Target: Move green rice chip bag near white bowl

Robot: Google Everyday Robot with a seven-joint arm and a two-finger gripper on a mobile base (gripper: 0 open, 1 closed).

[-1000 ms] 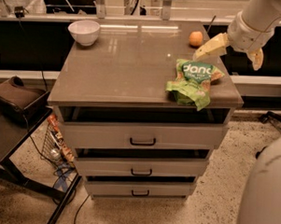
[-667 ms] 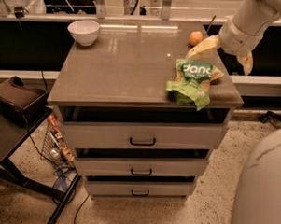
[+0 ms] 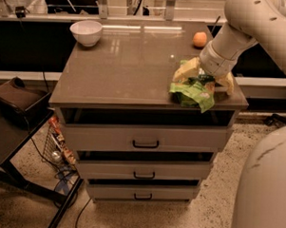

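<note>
The green rice chip bag lies crumpled at the front right of the cabinet top, near its front edge. My gripper is down over the bag's rear part. Its pale yellow fingers stand apart, one on each side of the bag, so it is open around it. The white bowl stands upright at the far left corner of the top, well apart from the bag. My arm comes in from the upper right.
A small orange fruit sits at the back right of the top, behind the gripper. The cabinet has three drawers below. A dark stand is at the left, with clutter on the floor. My base fills the lower right.
My gripper has come down and to the left, from above and behind the bag to astride it. The bag and the bowl have stayed in place.
</note>
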